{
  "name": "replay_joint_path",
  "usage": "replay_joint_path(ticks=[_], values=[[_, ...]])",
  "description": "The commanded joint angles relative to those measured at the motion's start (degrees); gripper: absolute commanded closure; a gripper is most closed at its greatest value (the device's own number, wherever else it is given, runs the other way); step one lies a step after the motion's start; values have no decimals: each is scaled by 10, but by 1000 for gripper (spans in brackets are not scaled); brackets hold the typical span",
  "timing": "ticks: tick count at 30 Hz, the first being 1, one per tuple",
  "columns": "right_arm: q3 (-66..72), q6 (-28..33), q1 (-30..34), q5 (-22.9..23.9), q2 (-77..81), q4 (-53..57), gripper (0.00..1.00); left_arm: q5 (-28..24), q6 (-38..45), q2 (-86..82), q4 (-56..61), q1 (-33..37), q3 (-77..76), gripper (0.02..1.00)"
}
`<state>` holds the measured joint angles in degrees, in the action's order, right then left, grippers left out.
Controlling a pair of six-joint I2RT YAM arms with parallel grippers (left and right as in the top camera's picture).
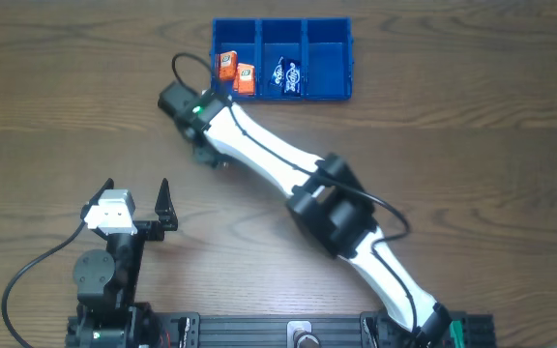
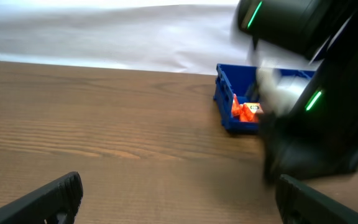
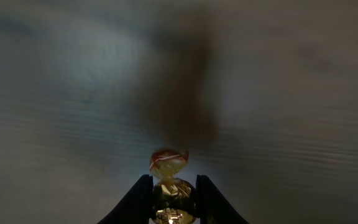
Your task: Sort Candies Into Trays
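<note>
Two grippers: the left gripper [image 1: 137, 188] is raised at the table's left near its own base. The right gripper [image 1: 206, 153] is reached across the middle and sits short of the tray's left front corner.
Left gripper fingers: spread wide with nothing between them; in the left wrist view its two dark fingers [image 2: 55, 196] stand far apart over bare wood.
Right gripper fingers: pinching one gold candy [image 3: 169, 179] between the tips, as the right wrist view shows at the right gripper [image 3: 174, 199].
One gold candy: round, shiny body with a twisted wrapper end sticking out past the fingertips. The view is dim, so the wrapper is probably gold with an orange-and-white twist. I cannot tell whether it touches the table.
One tray [image 1: 329, 66]: blue, with three compartments side by side, at the far edge of the table [image 1: 453, 174].
Two orange candies [image 1: 226, 65]: in the tray's left compartment, one just beside the other. They show again in the left wrist view [image 2: 247, 111] inside the tray [image 2: 225, 102].
Two dark blue candies [image 1: 286, 75]: in the middle compartment, lying close together.
One right arm [image 2: 309, 93]: white and black, it crosses diagonally from the bottom right and stands near the tray in the left wrist view.
</note>
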<state>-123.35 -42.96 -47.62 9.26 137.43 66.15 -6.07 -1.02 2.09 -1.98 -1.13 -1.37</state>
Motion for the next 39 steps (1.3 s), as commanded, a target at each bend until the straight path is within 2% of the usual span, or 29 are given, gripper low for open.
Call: replay_joint_path(ticks=[1,7,11,22,26,29,39], values=[[-9,62,68,67,-143,-1,759,-9,9,-3,-20,4,10,20],[-8,140,186,68,-150,-59,755,-9,9,-3,-20,3,10,20],[-8,181,242,56,-126,-104,755,-9,9,-3,-20,3,10,20],[-8,193,278,46,-66,-149,748,-9,9,-3,-20,4,10,20],[-8,195,283,47,-54,-150,717,-9,9,-3,-20,3,10,20],[-8,204,286,47,-52,-149,658,-9,9,-3,-20,4,10,20],[-8,210,264,57,-79,-108,354,-9,9,-3,-20,4,10,20]])
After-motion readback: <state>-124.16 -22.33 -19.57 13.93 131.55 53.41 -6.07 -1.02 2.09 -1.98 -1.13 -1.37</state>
